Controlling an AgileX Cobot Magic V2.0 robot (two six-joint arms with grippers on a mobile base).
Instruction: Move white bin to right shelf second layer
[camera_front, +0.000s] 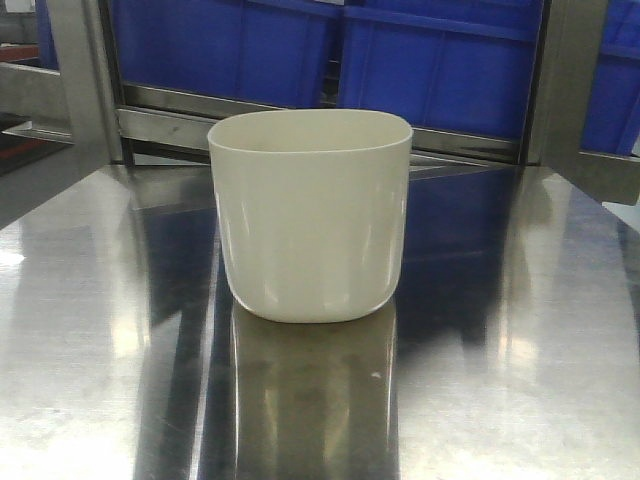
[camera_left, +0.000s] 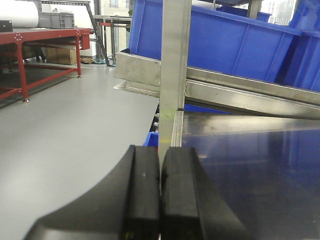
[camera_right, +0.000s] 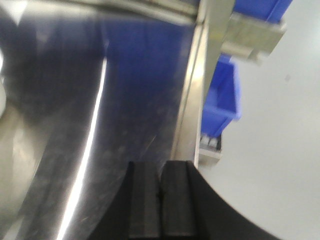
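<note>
Presently: white bin (camera_front: 310, 215) upright mid steel tabletop (camera_front: 520, 330), untouched; left gripper (camera_left: 160, 195) and right gripper (camera_right: 160, 200) closed, empty; risk: glossy tapered walls likely slip from a pinch.

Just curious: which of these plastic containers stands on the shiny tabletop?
The cream-white glossy plastic tub, alone on the mirror-like steel tabletop; the larger blue plastic crates sit behind it.
</note>
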